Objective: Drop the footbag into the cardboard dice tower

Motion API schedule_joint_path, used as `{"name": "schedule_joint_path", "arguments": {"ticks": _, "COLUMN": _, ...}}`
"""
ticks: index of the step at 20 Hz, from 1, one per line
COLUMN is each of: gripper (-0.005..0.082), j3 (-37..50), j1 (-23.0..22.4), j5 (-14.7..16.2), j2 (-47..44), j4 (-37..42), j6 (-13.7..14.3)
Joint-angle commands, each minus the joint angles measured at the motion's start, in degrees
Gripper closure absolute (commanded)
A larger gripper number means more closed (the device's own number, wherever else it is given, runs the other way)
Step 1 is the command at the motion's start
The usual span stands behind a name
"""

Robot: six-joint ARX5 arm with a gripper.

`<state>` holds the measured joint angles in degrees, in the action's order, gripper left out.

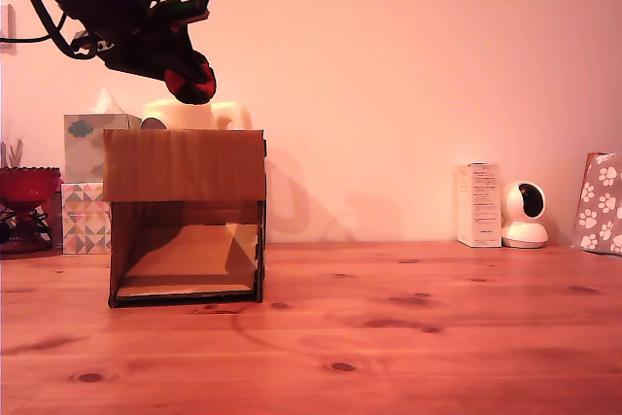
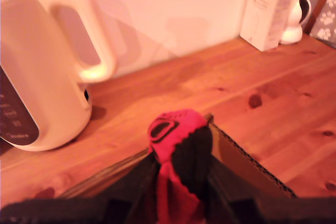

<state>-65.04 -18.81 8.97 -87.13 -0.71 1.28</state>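
Gripping footbag [image 1: 190, 83] in closed gripper [image 1: 185, 78], hovering above tower [image 1: 185, 164] top, near kettle [image 2: 37, 61].

A knotty pine table [image 1: 408, 337] carries everything. Toward the exterior view's left stands the cardboard dice tower [image 1: 185, 216], its lower front open on a sloped ramp. Behind it sits a cream electric kettle [image 2: 37, 66], and beside that a stack of patterned tissue boxes [image 1: 87, 187]. A red bowl [image 1: 27, 184] rests on a stand at the left edge. At the exterior view's right stand a white carton [image 1: 478, 204], a small white camera [image 1: 526, 214] and a paw-print bag [image 1: 601, 203].
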Motion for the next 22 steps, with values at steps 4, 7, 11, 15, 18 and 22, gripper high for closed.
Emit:
{"name": "schedule_joint_path", "arguments": {"ticks": 4, "gripper": 0.0023, "j3": -0.94, "j1": 0.07, "j5": 0.17, "j2": -0.96, "j4": 0.09, "j6": 0.33}}
{"name": "schedule_joint_path", "arguments": {"ticks": 7, "gripper": -0.0008, "j3": -1.42, "j1": 0.09, "j5": 0.17, "j2": -0.09, "j4": -2.12, "j6": 0.46}}
{"name": "schedule_joint_path", "arguments": {"ticks": 11, "gripper": 0.0082, "j3": -1.49, "j1": -0.5, "j5": 0.46, "j2": 3.58, "j4": -6.62, "j6": 0.44}}
{"name": "schedule_joint_path", "arguments": {"ticks": 15, "gripper": 0.0792, "j3": -1.49, "j1": -0.87, "j5": 5.09, "j2": 7.02, "j4": -14.67, "j6": 0.28}}
{"name": "schedule_joint_path", "arguments": {"ticks": 18, "gripper": 0.0789, "j3": -0.83, "j1": -0.87, "j5": 7.98, "j2": 7.98, "j4": -18.36, "j6": 0.33}}
{"name": "schedule_joint_path", "arguments": {"ticks": 22, "gripper": 0.079, "j3": 9.44, "j1": -0.87, "j5": 8.59, "j2": 14.67, "j4": -9.84, "j6": -0.33}}
